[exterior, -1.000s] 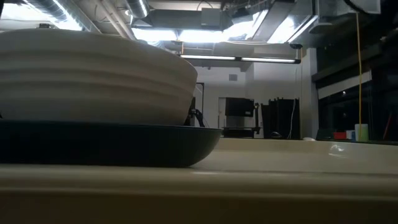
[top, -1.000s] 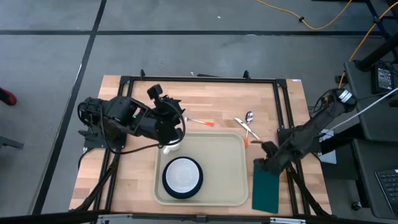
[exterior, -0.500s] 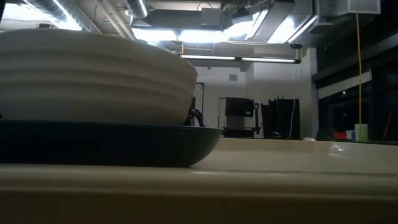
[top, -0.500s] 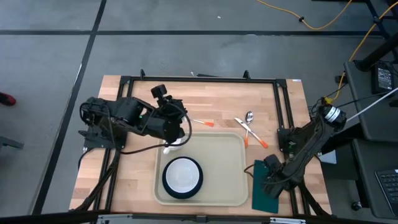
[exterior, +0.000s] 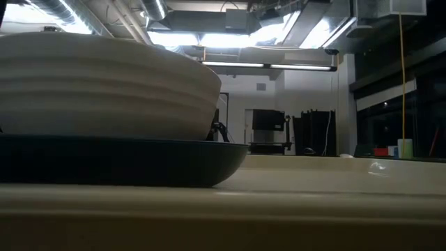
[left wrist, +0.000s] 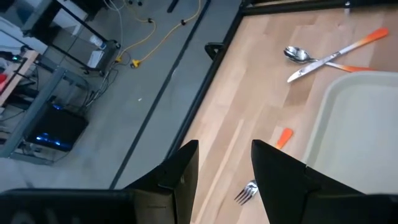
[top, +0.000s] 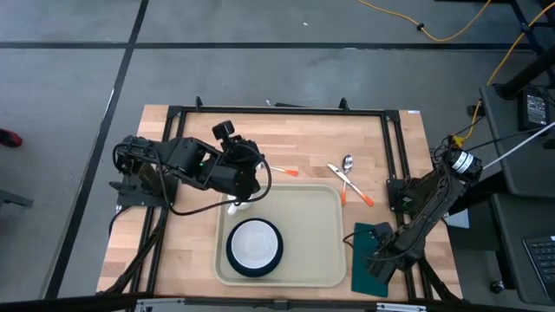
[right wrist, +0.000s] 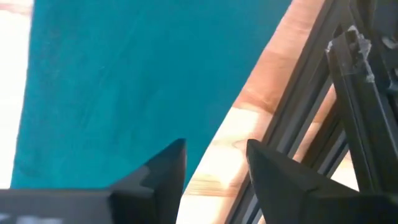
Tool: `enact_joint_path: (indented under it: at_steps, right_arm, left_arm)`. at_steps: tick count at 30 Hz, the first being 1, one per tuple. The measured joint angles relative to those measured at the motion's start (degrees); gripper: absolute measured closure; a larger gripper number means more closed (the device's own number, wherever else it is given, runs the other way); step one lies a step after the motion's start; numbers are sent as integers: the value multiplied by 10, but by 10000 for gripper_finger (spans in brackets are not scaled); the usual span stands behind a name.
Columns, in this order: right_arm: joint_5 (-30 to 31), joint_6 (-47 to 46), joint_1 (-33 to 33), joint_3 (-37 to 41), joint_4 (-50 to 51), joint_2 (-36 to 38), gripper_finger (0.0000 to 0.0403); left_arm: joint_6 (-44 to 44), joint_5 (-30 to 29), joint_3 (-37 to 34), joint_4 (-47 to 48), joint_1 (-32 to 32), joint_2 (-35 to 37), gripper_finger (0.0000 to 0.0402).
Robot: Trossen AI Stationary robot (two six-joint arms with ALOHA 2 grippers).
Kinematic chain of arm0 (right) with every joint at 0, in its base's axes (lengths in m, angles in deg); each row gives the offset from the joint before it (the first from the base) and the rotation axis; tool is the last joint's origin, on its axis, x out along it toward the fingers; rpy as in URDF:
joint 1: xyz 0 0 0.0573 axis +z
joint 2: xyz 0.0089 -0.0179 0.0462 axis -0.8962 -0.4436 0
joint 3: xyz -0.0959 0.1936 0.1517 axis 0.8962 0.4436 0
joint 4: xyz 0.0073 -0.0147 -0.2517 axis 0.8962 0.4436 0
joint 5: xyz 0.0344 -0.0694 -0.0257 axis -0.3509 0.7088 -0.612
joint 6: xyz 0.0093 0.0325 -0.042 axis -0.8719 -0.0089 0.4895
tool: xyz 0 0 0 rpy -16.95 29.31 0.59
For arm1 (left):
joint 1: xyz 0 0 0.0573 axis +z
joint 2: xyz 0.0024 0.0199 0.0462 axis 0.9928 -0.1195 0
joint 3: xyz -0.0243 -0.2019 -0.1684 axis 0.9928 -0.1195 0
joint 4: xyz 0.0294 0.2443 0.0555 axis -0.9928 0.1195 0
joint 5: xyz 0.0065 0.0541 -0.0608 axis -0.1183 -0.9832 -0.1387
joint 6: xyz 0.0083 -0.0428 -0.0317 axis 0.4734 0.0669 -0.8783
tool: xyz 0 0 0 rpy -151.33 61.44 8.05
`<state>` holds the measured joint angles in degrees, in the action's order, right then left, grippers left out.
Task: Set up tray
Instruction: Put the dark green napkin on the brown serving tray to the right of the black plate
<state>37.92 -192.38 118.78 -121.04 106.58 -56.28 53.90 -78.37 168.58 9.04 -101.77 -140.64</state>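
Tray (top: 323, 227): cream plastic, likely stiff, light, slick; best gripped at raised rim; carrying plate (top: 254, 246); left gripper (left wrist: 224, 163) and right gripper (right wrist: 214, 163) parted, empty.

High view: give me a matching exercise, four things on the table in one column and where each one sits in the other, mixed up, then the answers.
Things:
1. plate
2. napkin
3. fork
4. spoon

Places:
A. on bare wood beyond the tray's far right corner
B. on the tray, near its front left
C. flat on the table just right of the tray
D. on bare wood beside the left gripper, past the tray's far edge

Pairs: 1-B, 2-C, 3-D, 4-A
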Motion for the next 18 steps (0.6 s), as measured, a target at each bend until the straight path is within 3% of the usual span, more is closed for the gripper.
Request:
enact_joint_path:
  at_steps: [11, 15, 18]
  right_arm:
    - [-6, -32, -6, 11, -33, -10, 111]
    - [-7, -33, -12, 57, -149, -13, 97]
    - [-7, -33, -16, 72, -162, -18, 96]
  left_arm:
    - [0, 10, 0, 0, -3, 0, 258]
    - [5, 10, 0, 0, -8, 0, 258]
    - [5, 10, 0, 0, -9, 0, 258]
